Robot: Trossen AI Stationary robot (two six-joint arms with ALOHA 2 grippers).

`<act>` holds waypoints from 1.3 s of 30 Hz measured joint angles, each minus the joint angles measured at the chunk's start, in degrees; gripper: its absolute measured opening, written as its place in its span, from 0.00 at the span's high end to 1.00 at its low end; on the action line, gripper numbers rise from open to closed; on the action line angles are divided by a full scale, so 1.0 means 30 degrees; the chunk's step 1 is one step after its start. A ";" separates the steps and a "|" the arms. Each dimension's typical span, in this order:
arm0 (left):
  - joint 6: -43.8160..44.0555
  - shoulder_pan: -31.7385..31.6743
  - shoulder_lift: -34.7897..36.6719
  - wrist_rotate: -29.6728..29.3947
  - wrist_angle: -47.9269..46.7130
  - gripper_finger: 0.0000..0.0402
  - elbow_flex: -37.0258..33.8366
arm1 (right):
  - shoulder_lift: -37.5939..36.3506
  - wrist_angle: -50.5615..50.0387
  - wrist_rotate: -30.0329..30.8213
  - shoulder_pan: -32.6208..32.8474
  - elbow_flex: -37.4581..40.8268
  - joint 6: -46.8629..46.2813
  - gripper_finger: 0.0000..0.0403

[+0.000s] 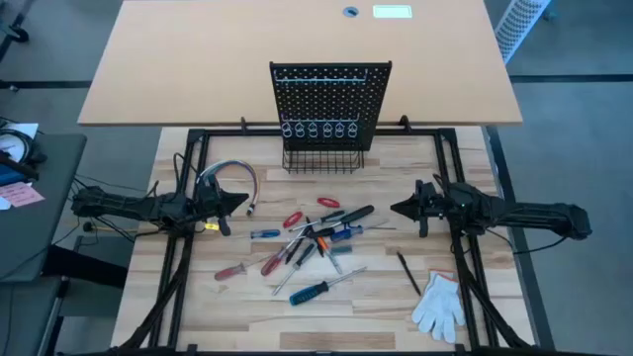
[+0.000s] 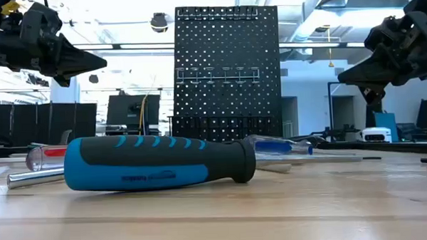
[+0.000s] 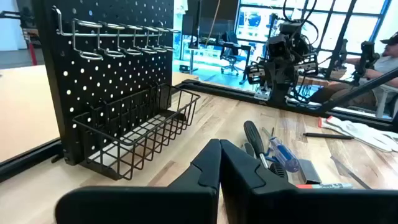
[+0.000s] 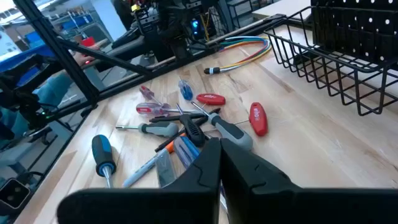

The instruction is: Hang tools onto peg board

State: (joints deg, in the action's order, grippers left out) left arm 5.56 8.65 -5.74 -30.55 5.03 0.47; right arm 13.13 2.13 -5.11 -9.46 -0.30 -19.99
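Note:
The tools [image 1: 312,242] lie in a loose heap on the wooden table between both arms: red-, blue- and black-handled screwdrivers [image 4: 186,121], with a blue-and-black screwdriver [image 2: 158,161] nearest the front edge. The black peg board [image 1: 329,104] stands upright at the far edge, ring holders [image 3: 118,38] in a row and a wire basket [image 3: 140,127] at its base. My left gripper [image 1: 242,204] hovers shut left of the heap, above the table. My right gripper [image 1: 396,209] hovers shut to the right. Both hold nothing.
A looped bundle of coloured wires [image 1: 232,178] lies by the left gripper. A white work glove [image 1: 439,304] lies at the front right, a thin dark tool [image 1: 408,271] beside it. A person sits beyond the table's right side in the left wrist view [image 3: 385,53].

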 joint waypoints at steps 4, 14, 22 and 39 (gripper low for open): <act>-0.0001 0.0006 0.0000 0.0000 -0.0002 1.00 0.0000 | 0.0000 0.0000 0.0001 -0.0007 0.0004 0.0001 0.96; 0.0005 0.0006 0.0000 0.0000 0.0001 1.00 0.0000 | -0.0007 0.0000 0.0001 0.0000 0.0007 0.0001 0.96; 0.0007 0.0003 0.0000 0.0000 -0.0006 1.00 0.0000 | -0.0001 0.0000 0.0001 0.0001 0.0006 0.0001 0.96; 0.0005 0.0000 0.0000 0.0000 -0.0006 1.00 0.0000 | -0.0007 0.0004 0.0126 -0.0243 0.0007 0.8228 0.96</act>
State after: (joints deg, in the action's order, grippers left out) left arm 5.58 8.65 -5.74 -30.55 5.02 0.47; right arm 13.10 2.14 -4.73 -10.18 -0.27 4.69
